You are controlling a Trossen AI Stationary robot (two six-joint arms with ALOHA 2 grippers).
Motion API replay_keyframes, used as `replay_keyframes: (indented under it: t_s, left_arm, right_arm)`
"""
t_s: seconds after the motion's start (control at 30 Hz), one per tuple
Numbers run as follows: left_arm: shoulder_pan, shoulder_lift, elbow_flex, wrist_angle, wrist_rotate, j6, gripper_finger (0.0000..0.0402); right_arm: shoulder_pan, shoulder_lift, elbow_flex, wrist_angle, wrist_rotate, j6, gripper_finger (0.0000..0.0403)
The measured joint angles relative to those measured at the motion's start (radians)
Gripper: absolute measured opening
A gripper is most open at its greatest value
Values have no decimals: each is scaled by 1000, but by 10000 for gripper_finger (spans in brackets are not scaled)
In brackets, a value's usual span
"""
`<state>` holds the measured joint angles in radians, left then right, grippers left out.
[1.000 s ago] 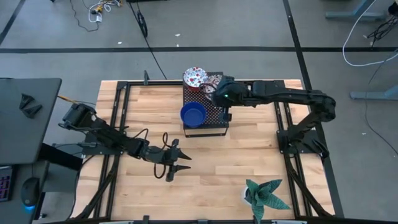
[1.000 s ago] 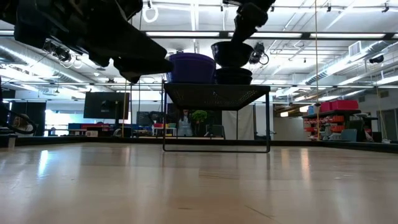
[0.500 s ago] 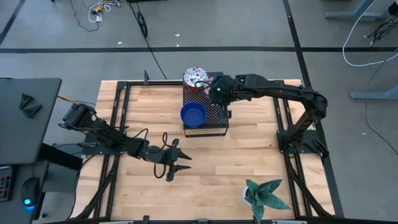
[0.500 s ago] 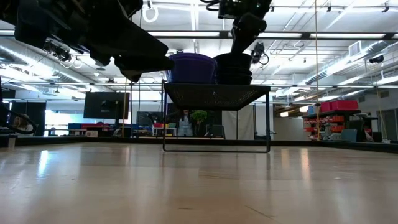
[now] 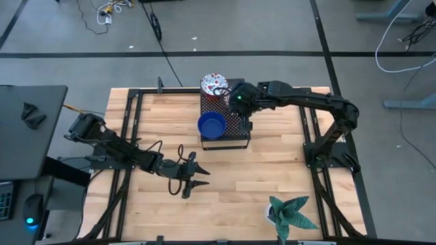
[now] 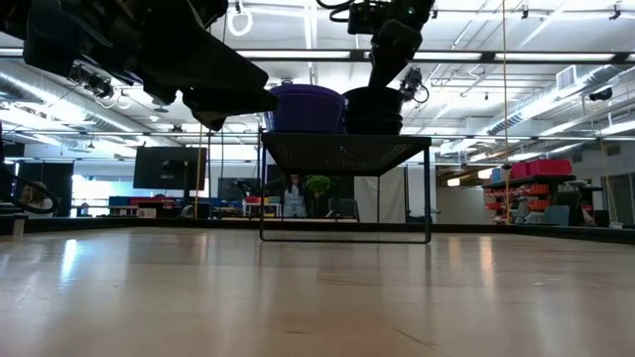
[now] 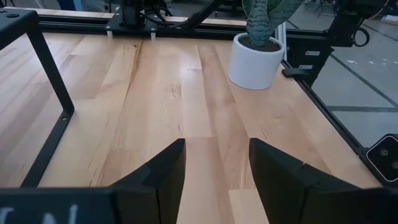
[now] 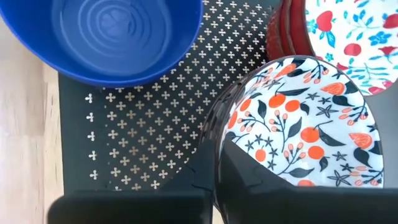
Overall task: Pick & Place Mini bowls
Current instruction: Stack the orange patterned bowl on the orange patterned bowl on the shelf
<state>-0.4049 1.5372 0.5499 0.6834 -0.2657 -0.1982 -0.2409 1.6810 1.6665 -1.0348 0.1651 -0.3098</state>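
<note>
mini bowls sit gathered on a black perforated rack (image 5: 235, 133) at the far middle of the table (image 5: 272, 177). on it are a solid blue bowl (image 5: 212, 125), a white bowl with red and blue flowers (image 5: 214, 84) at the far corner, and a bowl with orange fruit and dark leaves inside (image 8: 305, 134), which rests in another bowl beneath it. the right pincer (image 8: 214, 183) is down on that patterned bowl, nipped nearly shut on its near rim, so this one looks set in place but not yet let go. judging from this, the placing is well along: no bowl is seen loose on the table wood, though how many lie in the stacks i cannot tell. the left pincer (image 7: 214, 171) hangs open and empty over bare table toward the front, well apart from the rack, with a potted plant (image 7: 258, 43) beyond it.
</note>
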Motion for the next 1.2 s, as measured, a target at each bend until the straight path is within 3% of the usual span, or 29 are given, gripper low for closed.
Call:
replay_keyframes:
  t_s: [1.2]
  left_arm:
    - [-3,0,1,2,1,0,181]
  right_arm:
    - [-37,29,-1,32,-23,39,29]
